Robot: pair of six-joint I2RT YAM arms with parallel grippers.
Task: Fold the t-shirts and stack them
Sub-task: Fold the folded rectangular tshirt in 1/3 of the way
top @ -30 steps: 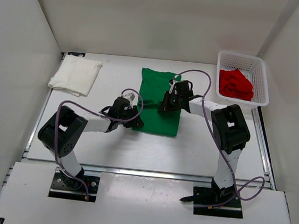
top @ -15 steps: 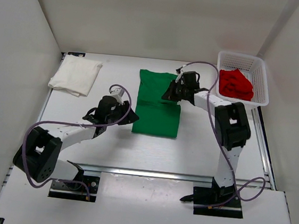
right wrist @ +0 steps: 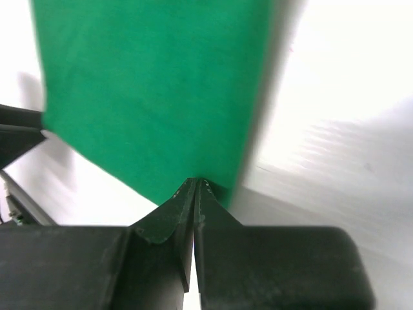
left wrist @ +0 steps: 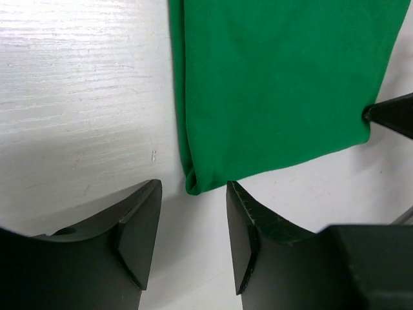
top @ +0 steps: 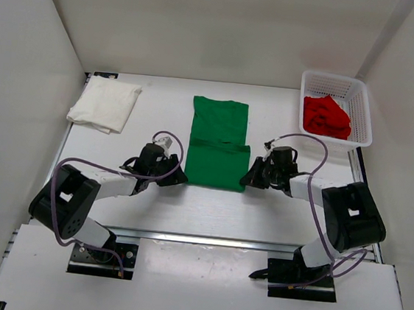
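Note:
The green t-shirt lies flat mid-table with a fold line across its middle. My left gripper is open at its near left corner; in the left wrist view the corner of the green t-shirt lies just ahead of my left gripper, touching neither finger. My right gripper is shut at the near right corner; in the right wrist view my right gripper has its tips at the edge of the green t-shirt, with no cloth seen between them. The white t-shirt lies folded at far left. The red t-shirt is crumpled in the basket.
The white mesh basket stands at the far right corner. White walls close in the table on the left, back and right. A metal rail runs along the table's near edge.
My right gripper has moved from the far part of the green shirt to its near right corner. My left gripper has moved a little nearer, to the near left corner.

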